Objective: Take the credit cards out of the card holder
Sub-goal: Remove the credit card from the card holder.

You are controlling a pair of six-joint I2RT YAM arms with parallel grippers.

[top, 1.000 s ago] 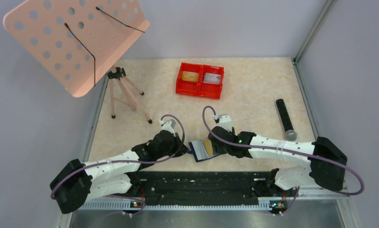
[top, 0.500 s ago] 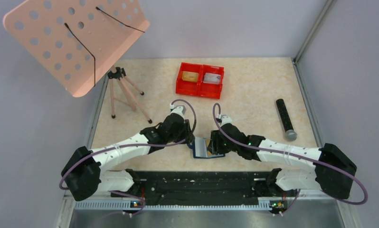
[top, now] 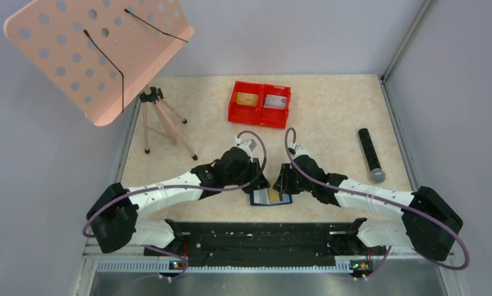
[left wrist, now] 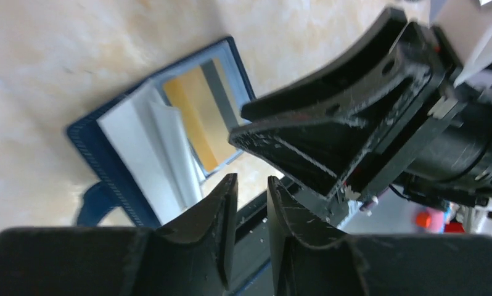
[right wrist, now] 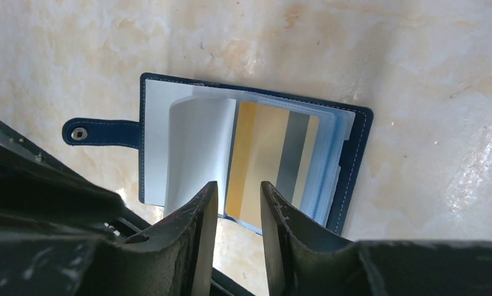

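Note:
The navy card holder [top: 269, 197] lies open on the table near the front edge, its tab [right wrist: 98, 132] out to one side. A gold-tan credit card [right wrist: 262, 160] with a grey stripe sits in its clear pocket, and a loose pale leaf [right wrist: 197, 148] stands up beside it. My left gripper [top: 261, 183] hovers at the holder's far left corner, and my right gripper [top: 282, 185] at its far right. Each gripper's jaws stand a little apart with nothing between them [left wrist: 251, 185] [right wrist: 238, 191]. A gold card [top: 248, 99] and a silver card [top: 275, 102] lie in the red tray [top: 259, 115].
A black cylinder [top: 370, 154] with a grey end lies at the right. A pink perforated board [top: 95, 49] on a tripod [top: 163, 123] stands at the back left. The black base rail [top: 262, 237] runs just in front of the holder.
My left arm has swung right up to the holder and its jaws have parted. The right gripper's jaws have narrowed, and the holder now lies squarer to the table edge.

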